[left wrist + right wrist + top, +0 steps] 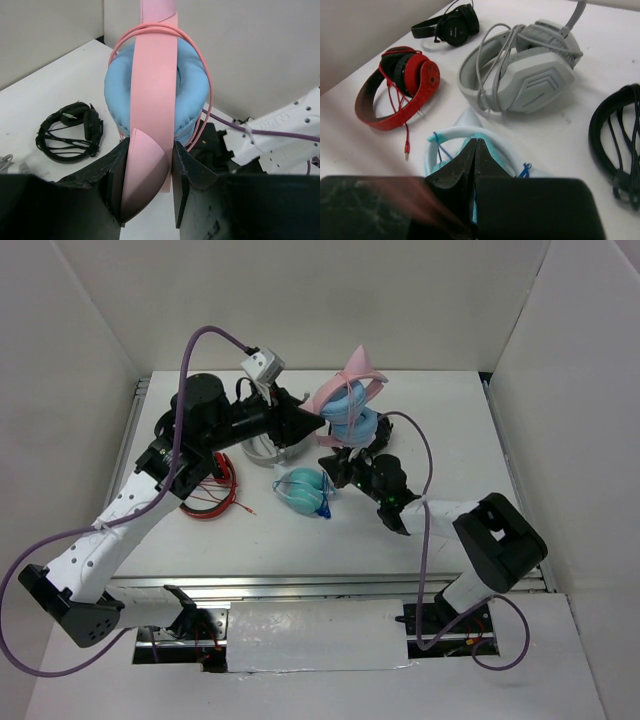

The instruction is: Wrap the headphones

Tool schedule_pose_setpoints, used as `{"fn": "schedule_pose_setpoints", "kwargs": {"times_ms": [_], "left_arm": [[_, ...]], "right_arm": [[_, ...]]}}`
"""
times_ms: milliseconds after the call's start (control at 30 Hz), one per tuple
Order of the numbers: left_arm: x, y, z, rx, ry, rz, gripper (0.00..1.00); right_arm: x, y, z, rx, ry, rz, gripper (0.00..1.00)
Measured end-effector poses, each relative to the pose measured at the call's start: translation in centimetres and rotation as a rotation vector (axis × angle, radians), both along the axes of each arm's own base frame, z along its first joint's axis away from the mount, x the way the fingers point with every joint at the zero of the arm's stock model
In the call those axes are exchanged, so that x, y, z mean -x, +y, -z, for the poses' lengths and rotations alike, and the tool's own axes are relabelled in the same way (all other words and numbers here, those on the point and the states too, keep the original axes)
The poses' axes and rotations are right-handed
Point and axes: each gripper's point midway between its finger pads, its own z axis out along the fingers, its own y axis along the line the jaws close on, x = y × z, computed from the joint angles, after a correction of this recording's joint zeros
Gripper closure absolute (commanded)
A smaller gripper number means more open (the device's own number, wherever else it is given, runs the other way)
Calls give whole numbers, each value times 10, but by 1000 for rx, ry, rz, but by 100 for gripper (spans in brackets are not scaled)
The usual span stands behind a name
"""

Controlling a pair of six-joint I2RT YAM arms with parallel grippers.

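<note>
Two grippers work over the middle of the tabletop point(450, 440). The left gripper point(149, 192) is clamped narrowly on the pink headband point(152, 100) of the headphones point(350, 405), holding them up off the surface with the light blue ear cups point(192, 85) folded together. The thin pink cable point(211, 92) loops over the band and down the side of the cups. The right gripper point(475, 145) sits just below and beside them with its fingers pressed fully together, above a teal pair point(445, 142) lying on the tabletop. The wrap looks partly laid, with more cable to wind. To do that well, the left gripper should hold the band rigid. The right should lead the cable round the cups in snug, even turns, with just enough tension that the loop already over the band does not slide off, and should stay high enough to clear the teal pair. Whether the right gripper actually pinches the cable cannot be told: its own camera shows only a closed seam and a pink blur close to the lens. The plug end is nowhere visible, the number of turns behind the cups is hidden, and the top of the headband is cut off in the left wrist view. The red headphones point(395, 92), grey headset point(530, 80) and black pair point(70, 132) lie well apart from the work.
</note>
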Motion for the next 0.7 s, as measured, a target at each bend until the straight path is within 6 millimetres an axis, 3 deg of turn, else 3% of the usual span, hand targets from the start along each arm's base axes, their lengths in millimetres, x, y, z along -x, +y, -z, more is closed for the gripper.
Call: {"fn": "schedule_pose_setpoints", "kwargs": {"times_ms": [233, 433, 567, 700], "left_arm": [[-13, 14, 4, 16, 15, -115, 100], [-33, 24, 23, 6, 66, -239, 100], [-48, 29, 43, -25, 100, -314, 100], [-60, 33, 78, -78, 148, -368, 100]], "right_arm": [[60, -1, 16, 7, 34, -29, 100], [108, 9, 5, -21, 48, -58, 100], [123, 7, -8, 16, 45, 2, 100], [117, -9, -31, 109, 4, 133, 100]]}}
